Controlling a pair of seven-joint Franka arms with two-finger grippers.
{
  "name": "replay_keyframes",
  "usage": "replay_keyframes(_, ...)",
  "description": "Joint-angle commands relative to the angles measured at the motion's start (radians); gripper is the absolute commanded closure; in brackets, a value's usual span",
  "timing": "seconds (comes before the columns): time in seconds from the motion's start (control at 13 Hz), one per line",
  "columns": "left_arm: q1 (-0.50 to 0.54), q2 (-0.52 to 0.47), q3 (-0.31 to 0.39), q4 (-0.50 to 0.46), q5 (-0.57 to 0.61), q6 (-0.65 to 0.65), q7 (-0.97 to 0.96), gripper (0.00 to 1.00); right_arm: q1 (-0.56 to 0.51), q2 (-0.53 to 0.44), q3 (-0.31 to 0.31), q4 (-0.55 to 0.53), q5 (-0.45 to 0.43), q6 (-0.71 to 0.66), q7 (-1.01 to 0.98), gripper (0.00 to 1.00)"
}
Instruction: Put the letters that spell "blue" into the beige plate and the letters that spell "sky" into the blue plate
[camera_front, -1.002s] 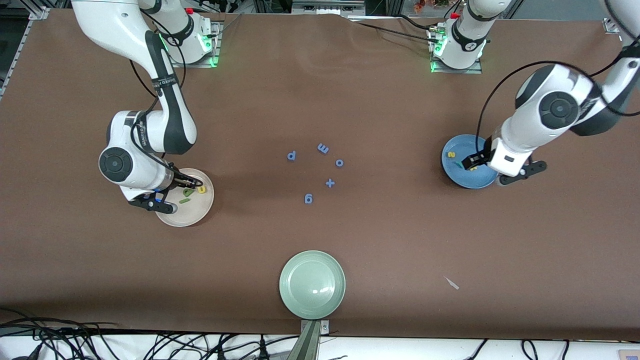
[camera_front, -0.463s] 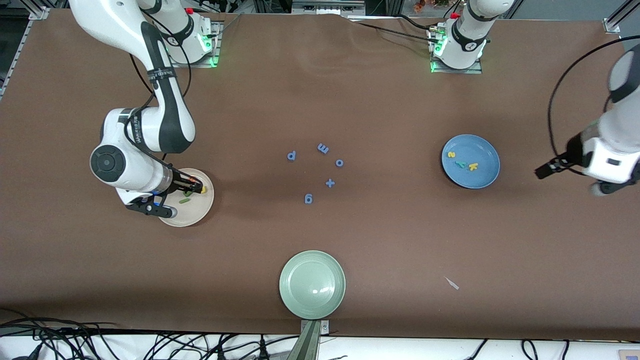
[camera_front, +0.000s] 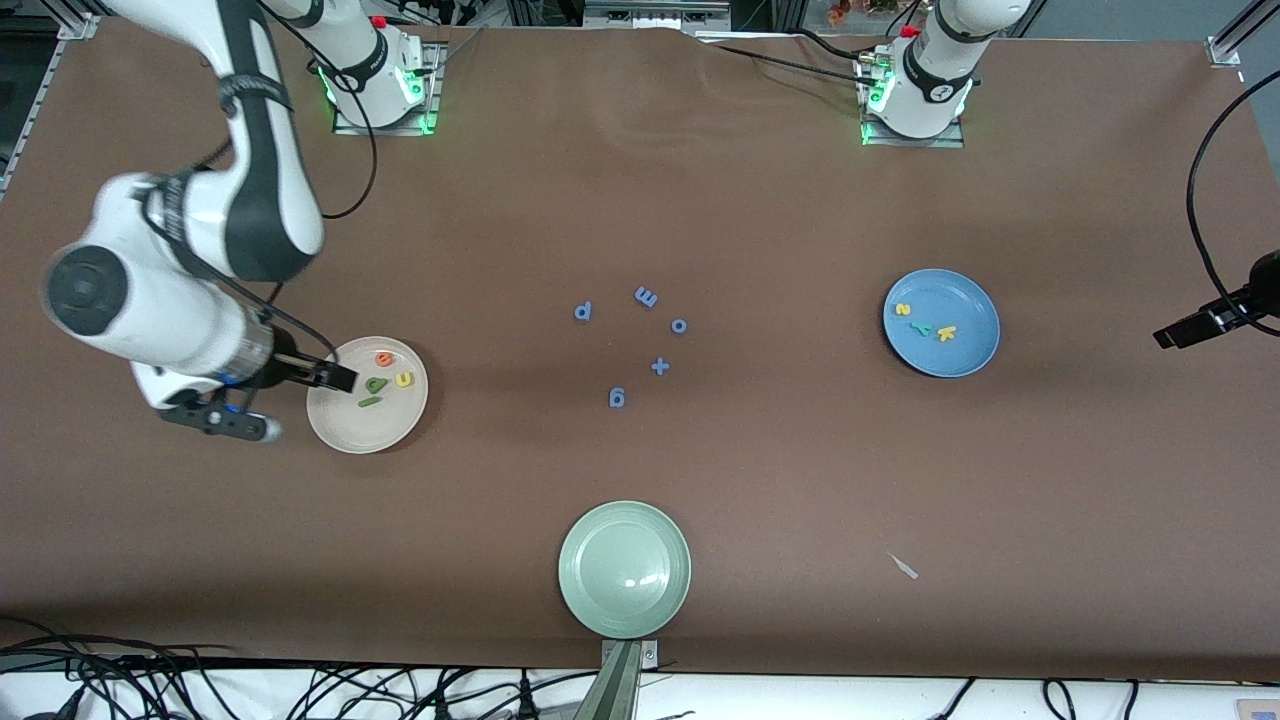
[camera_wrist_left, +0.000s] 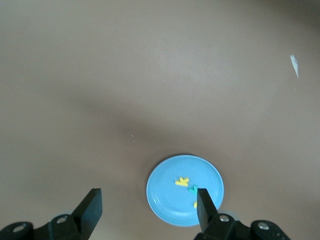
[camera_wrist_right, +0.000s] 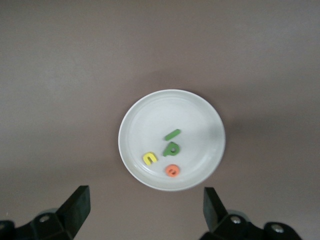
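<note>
The beige plate (camera_front: 360, 430) (camera_wrist_right: 165, 110) holds the orange e (camera_front: 384, 359) (camera_wrist_right: 172, 170), olive b (camera_front: 377, 383) (camera_wrist_right: 172, 148), yellow u (camera_front: 404, 379) (camera_wrist_right: 150, 158) and dark green l (camera_front: 368, 402) (camera_wrist_right: 172, 134). My right gripper (camera_front: 338, 377) (camera_wrist_right: 146, 202) hangs open and empty over that plate's rim. The blue plate (camera_front: 965, 350) (camera_wrist_left: 165, 195) holds the yellow s (camera_front: 903, 309), teal y (camera_front: 922, 328) (camera_wrist_left: 192, 189) and yellow k (camera_front: 945, 333) (camera_wrist_left: 182, 181). My left gripper (camera_front: 1185, 332) (camera_wrist_left: 149, 206) is open and empty, up over bare table toward the left arm's end.
Several blue letters and a blue plus sign (camera_front: 660, 366) lie mid-table. A pale green plate (camera_front: 624, 568) sits near the front camera's edge. A small white scrap (camera_front: 905, 567) lies toward the left arm's end, and cables run along the near edge.
My right gripper has opened and drawn back up from the beige plate, where the orange e now shows. My left arm has swung off the blue plate toward its end of the table.
</note>
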Motion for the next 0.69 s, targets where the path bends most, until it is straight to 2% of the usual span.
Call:
replay_keyframes(0.0, -0.198, -0.201, 0.29, 0.025, -0.199, -0.021, 0.179, 0.15, 0.004, -0.005, -0.022, 0.102, -0.015, -0.118, -0.095, 0.0)
replay_keyframes(0.15, -0.408, -0.295, 0.537, 0.023, -0.311, -0.021, 0.256, 0.12, 0.008, -0.002, -0.033, 0.119, -0.012, -0.116, -0.103, 0.0)
replay_keyframes(0.31, -0.627, -0.332, 0.732, 0.019, -0.318, -0.024, 0.256, 0.11, -0.031, -0.036, 0.018, 0.107, -0.018, -0.116, -0.089, 0.0)
replay_keyframes(0.39, -0.709, -0.347, 0.803, 0.019, -0.318, -0.032, 0.253, 0.11, -0.12, -0.085, 0.107, 0.081, -0.051, -0.118, -0.092, 0.0)
replay_keyframes(0.54, -0.801, -0.367, 0.868, 0.017, -0.327, -0.056, 0.258, 0.11, -0.264, -0.183, 0.289, -0.003, -0.186, -0.109, -0.079, 0.0)
replay_keyframes(0.62, -0.849, -0.386, 0.897, 0.011, -0.351, -0.058, 0.258, 0.11, -0.318, -0.247, 0.338, -0.068, -0.199, -0.103, -0.077, 0.0)
